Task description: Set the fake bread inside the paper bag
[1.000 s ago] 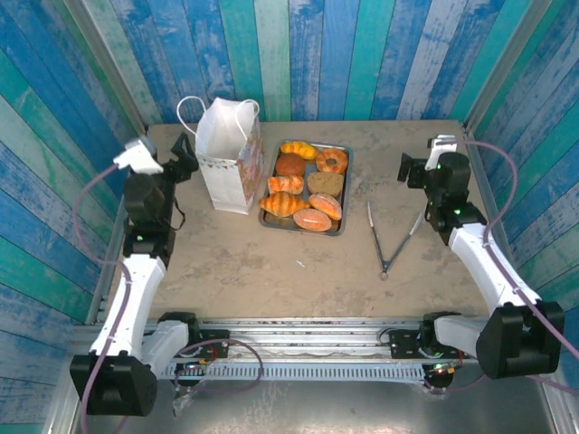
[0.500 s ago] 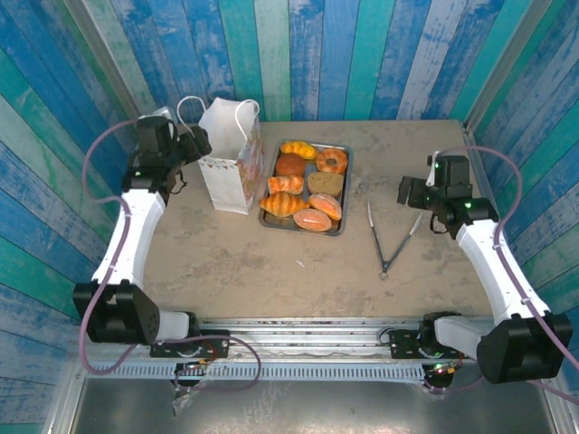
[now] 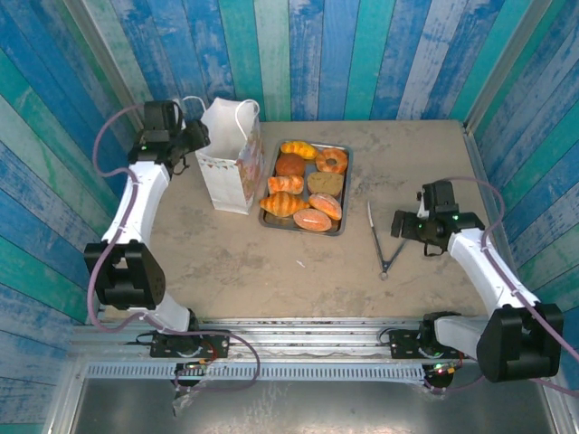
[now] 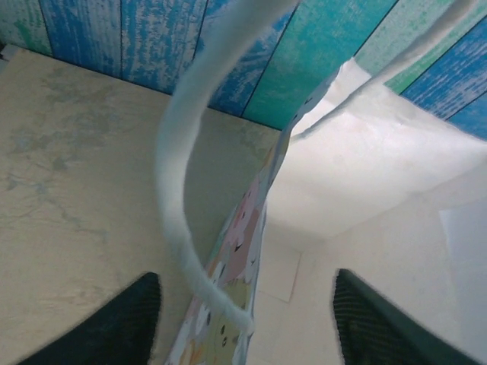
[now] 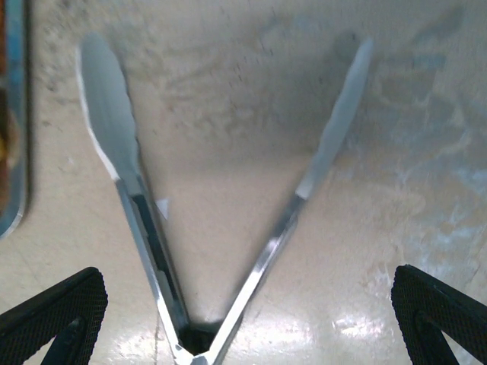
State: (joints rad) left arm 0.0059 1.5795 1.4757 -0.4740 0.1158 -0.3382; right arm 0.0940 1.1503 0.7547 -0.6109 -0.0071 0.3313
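Left fingers (image 4: pixel 137 319) are up at the paper bag (image 3: pixel 226 172), just left of the tray (image 3: pixel 346 206). They're parted, one outside the bag's wall and one over its open mouth, with a cord handle (image 4: pixel 179 190) looping between them, nothing pinched. The fake bread (image 3: pixel 283 204) sits piled on the tray. Right of the tray, the right fingers (image 5: pixel 61 312) hang spread wide, either side of the tongs (image 5: pixel 144 220) lying on the counter (image 3: pixel 271 271).

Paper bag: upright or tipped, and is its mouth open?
Upright, mouth open: the paper bag stands on its base beside the tray; the left wrist view looks into its white interior.
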